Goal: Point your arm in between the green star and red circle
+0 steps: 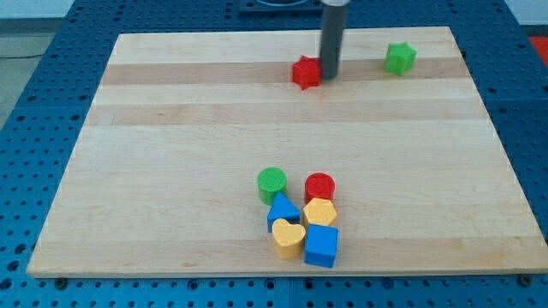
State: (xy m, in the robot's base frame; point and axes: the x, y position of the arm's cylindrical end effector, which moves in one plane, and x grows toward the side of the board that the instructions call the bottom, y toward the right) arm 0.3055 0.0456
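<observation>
The green star (399, 58) lies near the view's top right of the wooden board. The red circle (319, 186) stands low in the middle, in a cluster of blocks. My tip (329, 76) rests near the view's top centre, right beside a red star (306, 72), touching or nearly touching its right side. The tip is well to the left of the green star and far above the red circle.
The cluster at the view's bottom centre holds a green circle (272, 183), a blue triangle (282, 210), a yellow hexagon (320, 212), a yellow heart (288, 239) and a blue cube (322, 245). The board (171, 171) lies on a blue pegboard table.
</observation>
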